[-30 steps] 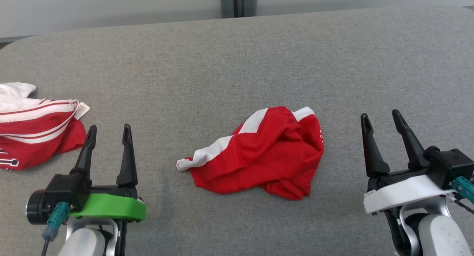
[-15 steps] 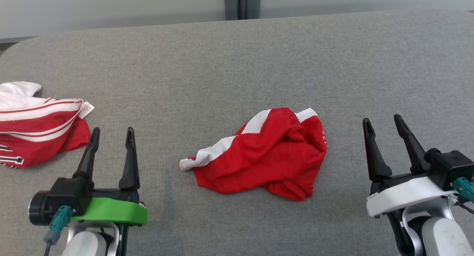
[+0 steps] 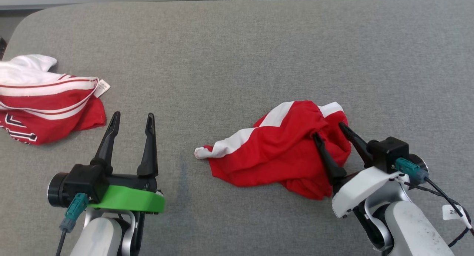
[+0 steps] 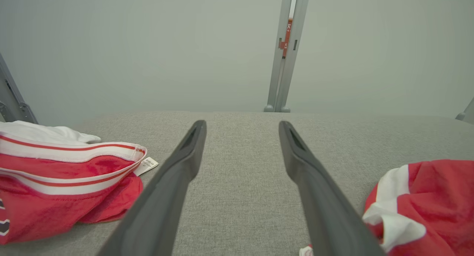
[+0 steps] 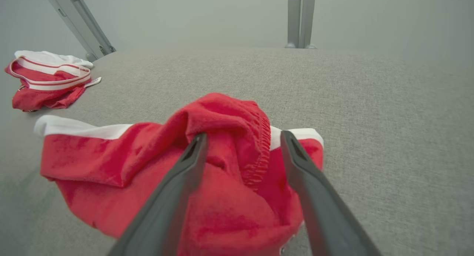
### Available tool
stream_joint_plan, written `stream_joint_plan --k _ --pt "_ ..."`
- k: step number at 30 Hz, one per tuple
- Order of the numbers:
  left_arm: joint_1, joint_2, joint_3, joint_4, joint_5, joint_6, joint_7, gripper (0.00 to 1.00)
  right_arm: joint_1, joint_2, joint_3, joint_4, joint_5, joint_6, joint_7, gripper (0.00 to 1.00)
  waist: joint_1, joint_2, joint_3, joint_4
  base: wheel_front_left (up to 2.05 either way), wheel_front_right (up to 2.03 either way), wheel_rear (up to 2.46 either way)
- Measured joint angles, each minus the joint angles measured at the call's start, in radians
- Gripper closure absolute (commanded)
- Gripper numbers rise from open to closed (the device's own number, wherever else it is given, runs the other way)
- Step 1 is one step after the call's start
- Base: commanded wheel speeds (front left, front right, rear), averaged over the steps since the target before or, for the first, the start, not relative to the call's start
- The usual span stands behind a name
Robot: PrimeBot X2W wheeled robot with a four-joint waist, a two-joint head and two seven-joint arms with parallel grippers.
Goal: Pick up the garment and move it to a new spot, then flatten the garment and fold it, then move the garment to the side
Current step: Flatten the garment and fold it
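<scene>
The red garment [image 3: 281, 152] lies crumpled on the grey fabric table [image 3: 237, 45], a little right of centre in the head view. Its long axis runs across the table from left to right. A narrow white-tipped corner [image 3: 200, 152] points toward the robot's left, and the bulkier bunched end sits on the right. A white stripe [image 3: 255, 132] follows its far edge along that same axis. The right gripper [image 3: 327, 130] is at the bunched end, its fingers spread apart and straddling a raised fold with a gathered elastic hem [image 5: 259, 152]; they are not pinched together. The left gripper [image 3: 133, 114] hovers over bare table with its fingers also parted, well apart from the garment. A second red-and-white garment [image 3: 48, 100] lies at the far left, carrying a small white tag [image 3: 102, 88] and white lettering [image 3: 16, 129], both too small to read. A paper label [image 3: 453, 211] hangs on the right arm's cable, and its print is unclear.
</scene>
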Motion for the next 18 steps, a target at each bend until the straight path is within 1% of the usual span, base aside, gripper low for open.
stream_joint_plan --k 2,3,4,5,8,10,13,18 --pt "-0.003 -0.008 0.003 0.004 0.007 -0.006 0.0 0.0 -0.014 -0.006 0.017 0.028 0.009 0.0 0.0 0.0 0.0 0.0 0.012 0.011 0.0 0.0 0.0" --pt "-0.005 -0.011 0.007 0.005 0.01 -0.008 0.0 0.0 -0.022 -0.009 0.023 0.038 0.014 0.0 -0.001 0.43 0.0 0.0 0.019 0.016 0.0 0.0 0.0" --pt "-0.006 -0.014 0.011 0.006 0.016 -0.011 0.0 0.0 -0.029 -0.013 0.028 0.047 0.018 0.0 -0.006 0.62 0.0 0.0 0.025 0.02 0.0 0.0 0.0" --pt "-0.006 -0.016 0.014 0.007 0.02 -0.012 0.0 0.0 -0.034 -0.016 0.031 0.052 0.024 0.0 -0.009 1.0 0.0 0.0 0.029 0.023 0.0 0.0 0.0" --pt "-0.006 -0.026 0.025 0.008 0.03 -0.02 0.0 0.0 -0.042 -0.019 0.029 0.045 0.033 0.0 -0.042 1.0 0.0 0.0 0.042 0.026 0.0 0.0 0.0" --pt "-0.006 -0.029 0.03 0.008 0.035 -0.022 0.0 0.0 -0.042 -0.018 0.009 0.028 0.033 0.0 -0.067 1.0 0.0 0.0 0.045 0.021 0.0 0.0 0.0" --pt "-0.007 -0.032 0.037 0.008 0.042 -0.029 0.0 0.0 -0.033 -0.009 -0.053 -0.013 0.021 0.0 -0.101 1.0 0.0 0.0 0.047 0.007 0.0 0.0 0.0" --pt "-0.007 -0.037 0.049 0.01 0.049 -0.039 0.0 0.0 0.038 0.021 -0.187 -0.086 -0.018 0.0 -0.121 1.0 0.0 0.0 0.052 -0.019 0.0 0.0 0.0"
